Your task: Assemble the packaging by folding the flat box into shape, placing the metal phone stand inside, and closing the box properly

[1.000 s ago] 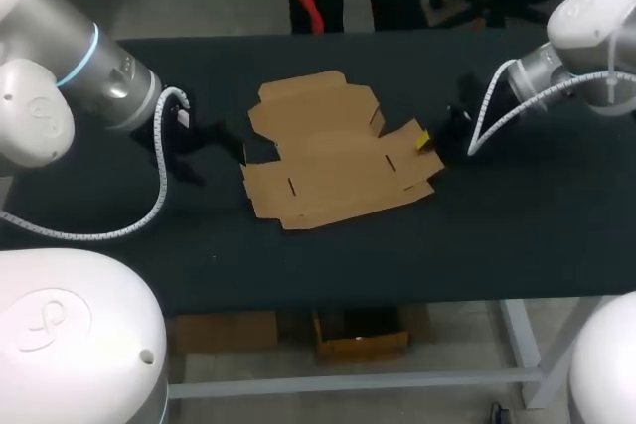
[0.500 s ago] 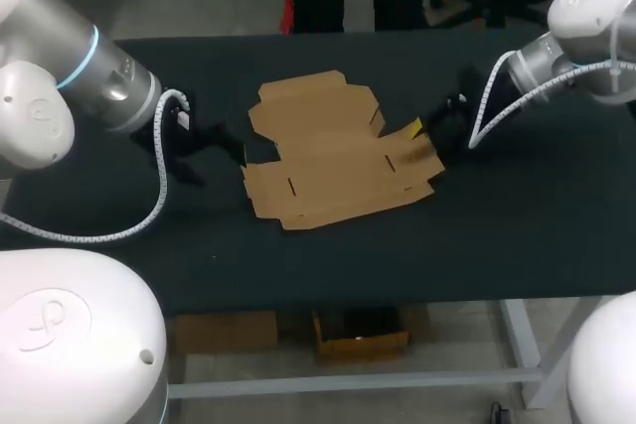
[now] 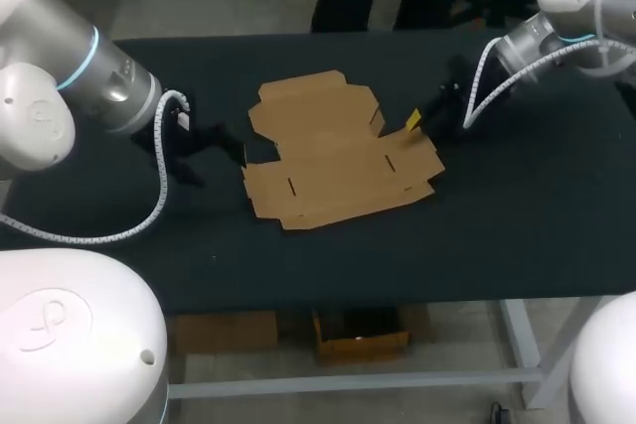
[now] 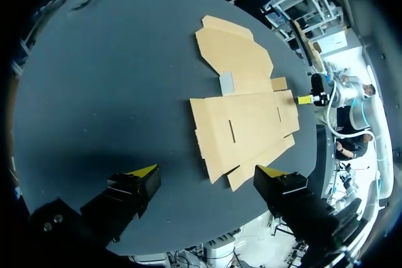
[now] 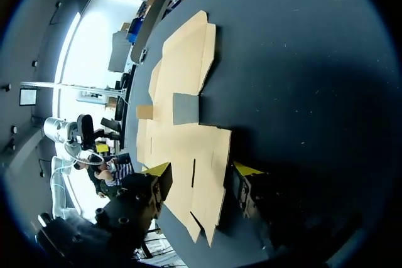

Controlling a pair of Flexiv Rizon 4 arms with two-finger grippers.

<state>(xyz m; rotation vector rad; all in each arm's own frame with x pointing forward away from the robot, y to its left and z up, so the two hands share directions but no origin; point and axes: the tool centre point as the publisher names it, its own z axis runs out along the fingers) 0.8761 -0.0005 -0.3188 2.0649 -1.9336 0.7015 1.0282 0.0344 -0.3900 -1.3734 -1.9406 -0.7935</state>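
Now the right tool [image 5: 204,169], partly open and empty, is closing at the right edge of the flat brown cardboard box [image 3: 338,151], which lies unfolded on the black counter [image 3: 517,206]; the left tool [image 4: 207,172] is idling open and empty beside it.

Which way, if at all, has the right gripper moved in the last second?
Yes. The right gripper has shifted along the flat box's right edge toward the far side of the table; the box itself lies unmoved.
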